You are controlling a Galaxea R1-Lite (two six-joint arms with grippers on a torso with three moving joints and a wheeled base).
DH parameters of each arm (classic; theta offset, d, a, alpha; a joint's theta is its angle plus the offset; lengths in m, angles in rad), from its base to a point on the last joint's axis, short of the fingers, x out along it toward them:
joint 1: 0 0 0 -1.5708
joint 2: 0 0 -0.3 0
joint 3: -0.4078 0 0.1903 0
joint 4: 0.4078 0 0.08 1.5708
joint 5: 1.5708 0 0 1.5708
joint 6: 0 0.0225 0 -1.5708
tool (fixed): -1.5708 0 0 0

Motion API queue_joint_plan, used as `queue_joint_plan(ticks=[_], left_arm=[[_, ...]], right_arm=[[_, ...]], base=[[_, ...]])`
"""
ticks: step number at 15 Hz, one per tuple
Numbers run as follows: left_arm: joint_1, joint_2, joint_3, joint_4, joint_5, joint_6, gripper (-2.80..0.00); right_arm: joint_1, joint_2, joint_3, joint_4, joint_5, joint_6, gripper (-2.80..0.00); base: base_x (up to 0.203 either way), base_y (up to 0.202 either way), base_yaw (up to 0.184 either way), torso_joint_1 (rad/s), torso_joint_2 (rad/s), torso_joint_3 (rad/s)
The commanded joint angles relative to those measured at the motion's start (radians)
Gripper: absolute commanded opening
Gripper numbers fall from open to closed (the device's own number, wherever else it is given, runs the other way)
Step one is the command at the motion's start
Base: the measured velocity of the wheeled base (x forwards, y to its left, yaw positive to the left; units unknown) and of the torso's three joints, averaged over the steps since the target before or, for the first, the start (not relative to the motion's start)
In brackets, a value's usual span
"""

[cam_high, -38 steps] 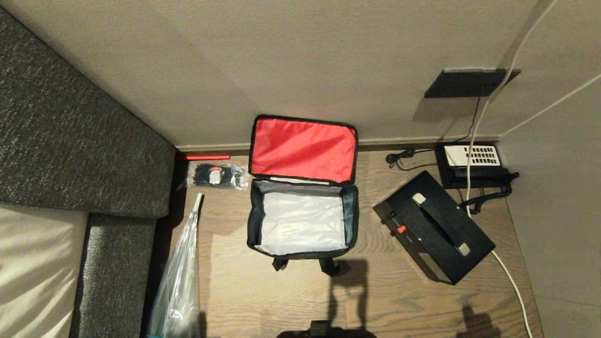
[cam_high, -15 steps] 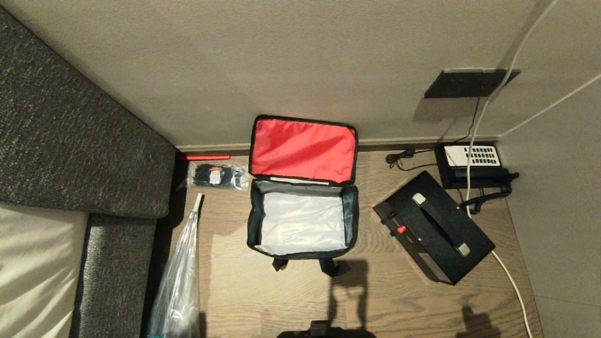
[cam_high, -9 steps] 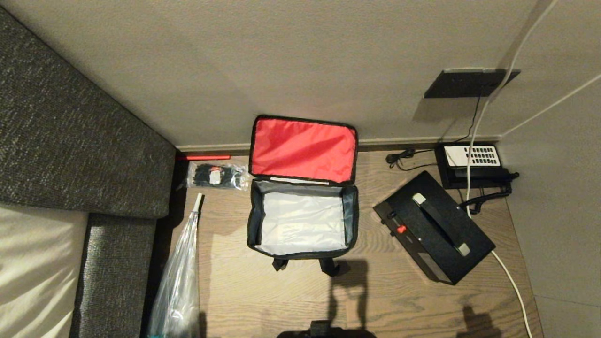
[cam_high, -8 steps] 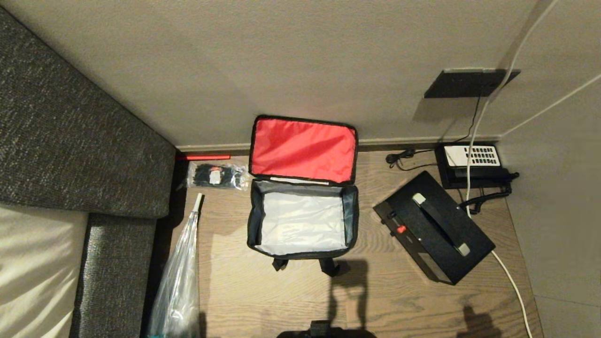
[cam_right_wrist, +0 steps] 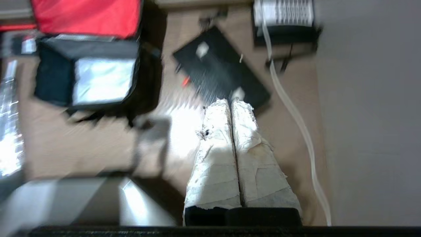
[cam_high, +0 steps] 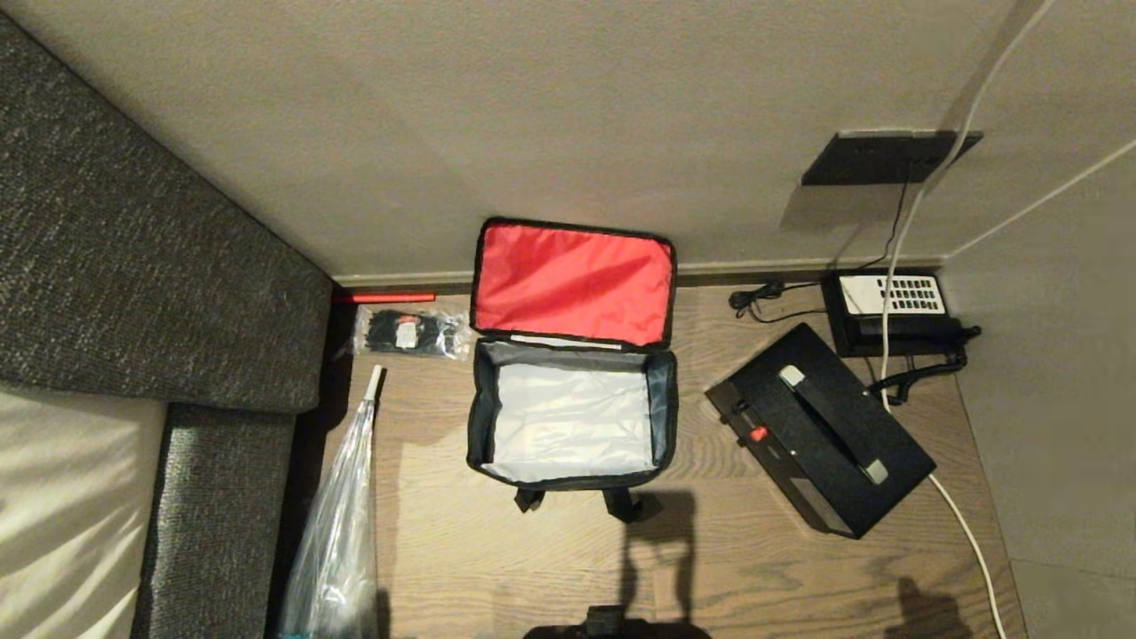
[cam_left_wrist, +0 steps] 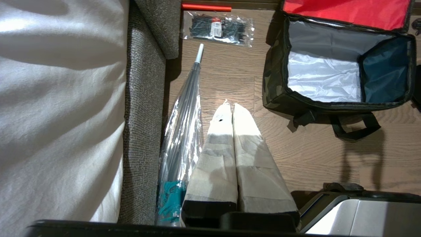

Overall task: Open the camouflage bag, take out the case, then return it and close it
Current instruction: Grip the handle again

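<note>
Beyond right end effector tips (pressed together) | case on floor

bags: 1 camouflage bag | cases: 1 case | telephones: 1 telephone | cable-tie packets: 1 packet | umbrellas: 1 umbrella

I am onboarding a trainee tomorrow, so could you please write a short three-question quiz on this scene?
1. True or false: the case lies inside the camouflage bag.
2. What colour is the lining of the bag's raised lid?
3. The case's nearest neighbour is: A the telephone, B the cable-tie packet, C the umbrella.

Key: 1 false, it lies on the floor to the bag's right. 2 red. 3 A.
</note>
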Motion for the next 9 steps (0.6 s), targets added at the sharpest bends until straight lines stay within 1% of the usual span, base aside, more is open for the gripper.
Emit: queue_joint_plan(ticks=[1, 3, 5, 7, 9], left_arm=[[0.000, -0.002, 0.003, 0.000, 0.000, -0.001, -2.80], [0.000, -0.002, 0.003, 0.000, 0.000, -0.001, -2.80], [0.000, -0.002, 0.003, 0.000, 0.000, 0.000, -2.80], [0.000, -0.002, 0.003, 0.000, 0.000, -0.001, -2.80], [0.000, -0.002, 0.003, 0.000, 0.000, 0.000, -2.80]], right_arm=[[0.003, 0.141, -0.216, 0.232, 0.000, 0.087, -2.80], [0.021, 0.405, -0.334, 0.279, -0.001, 0.200, -2.80], [0.035, 0.722, -0.423, 0.266, -0.002, 0.276, -2.80], [0.047, 0.984, -0.463, 0.164, 0.001, 0.299, -2.80], [0.054, 1.221, -0.454, -0.038, 0.003, 0.290, -2.80]], base=[[0.000, 0.000, 0.000, 0.000, 0.00, 0.000], [0.000, 0.000, 0.000, 0.000, 0.00, 0.000], [0.000, 0.000, 0.000, 0.000, 0.00, 0.000], [0.000, 0.000, 0.000, 0.000, 0.00, 0.000], [0.000, 0.000, 0.000, 0.000, 0.00, 0.000]])
